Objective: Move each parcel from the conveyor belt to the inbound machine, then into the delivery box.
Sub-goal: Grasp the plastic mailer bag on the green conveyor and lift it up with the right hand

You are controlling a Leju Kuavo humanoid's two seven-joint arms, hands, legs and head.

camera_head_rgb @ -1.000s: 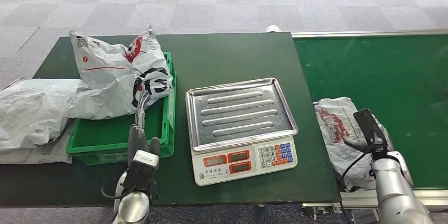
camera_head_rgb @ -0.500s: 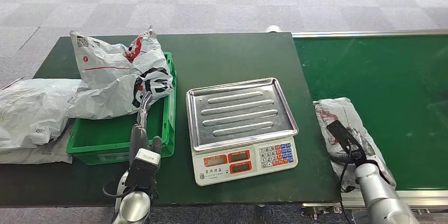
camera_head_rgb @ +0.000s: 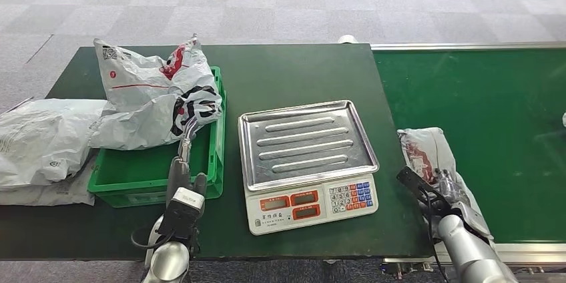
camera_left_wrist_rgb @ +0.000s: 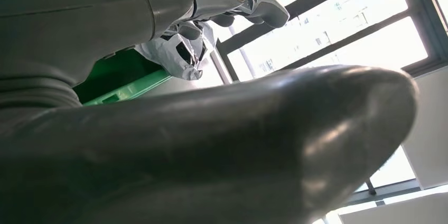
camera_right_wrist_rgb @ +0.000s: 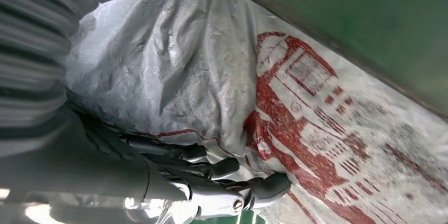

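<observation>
A grey parcel with red print point(camera_head_rgb: 430, 156) lies on the green conveyor belt point(camera_head_rgb: 480, 89), close to its near edge. My right hand point(camera_head_rgb: 434, 196) is down on the parcel's near end. In the right wrist view its fingers point(camera_right_wrist_rgb: 222, 179) curl along the edge of the parcel point(camera_right_wrist_rgb: 238, 76), and the thumb is hidden. The scale point(camera_head_rgb: 307, 143) with its steel tray stands bare on the dark table. A white parcel point(camera_head_rgb: 153, 93) droops over the green crate point(camera_head_rgb: 157, 179). My left hand point(camera_head_rgb: 182, 173) stands at the crate's front, fingers reaching up to that parcel's lower edge point(camera_left_wrist_rgb: 182, 52), thumb point(camera_left_wrist_rgb: 238, 145) well apart.
More grey parcels point(camera_head_rgb: 40, 143) are piled at the table's left end beside the crate. The scale's keypad point(camera_head_rgb: 310, 199) faces me. The belt runs off to the right, and the grey floor lies beyond the table.
My right hand has slid down and toward the scale along the belt parcel, onto its near end. The left hand stays by the crate.
</observation>
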